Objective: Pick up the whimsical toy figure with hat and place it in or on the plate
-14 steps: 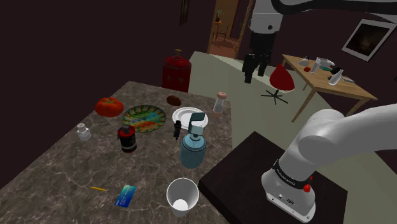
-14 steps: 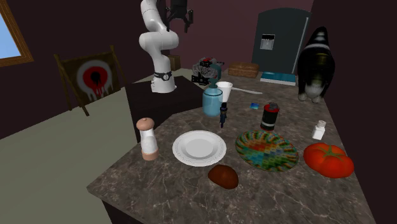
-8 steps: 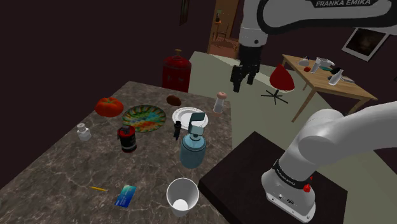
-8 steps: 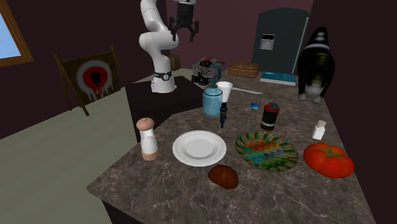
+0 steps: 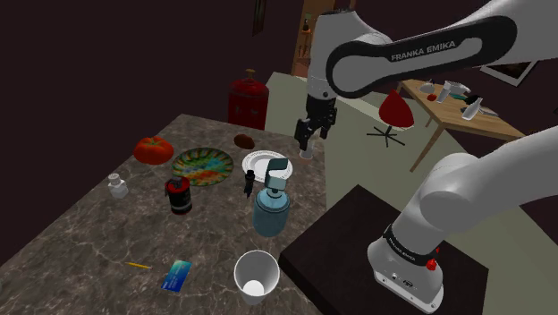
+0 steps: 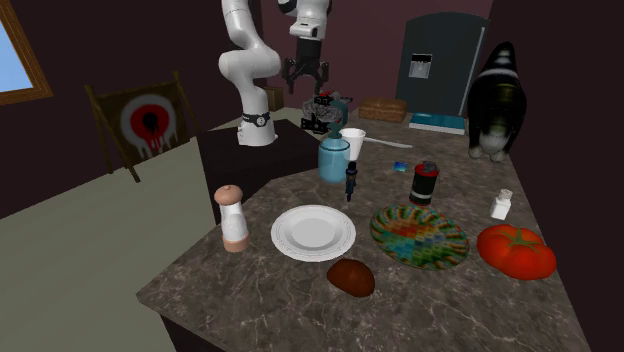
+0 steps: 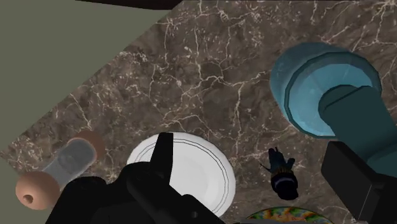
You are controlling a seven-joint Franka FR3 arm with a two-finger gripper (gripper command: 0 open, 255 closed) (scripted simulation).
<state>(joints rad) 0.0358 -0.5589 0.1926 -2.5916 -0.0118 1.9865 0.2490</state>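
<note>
Marbled brown stone forms the counter (image 5: 107, 242) where our work lies. The toy figure (image 5: 248, 183), small, dark and hatted, stands upright near the middle of the shoulder view. It is just beside the white plate (image 5: 257, 161) and close to the blue spray bottle (image 5: 271, 210). Our gripper (image 5: 311, 140) hangs in the air up and to the right of the plate in that view. It is empty, with its two black fingers spread apart, and is well above the counter.

We judge that we are in the approach: nothing is grasped and the figure is untouched. Next we need to bring the hand over the figure and lower it so that one finger passes on each side of its slim body. Then we can press them together. The bottle stands so near that we should come down with care not to knock it. After that the carry to the plate looks short.
</note>
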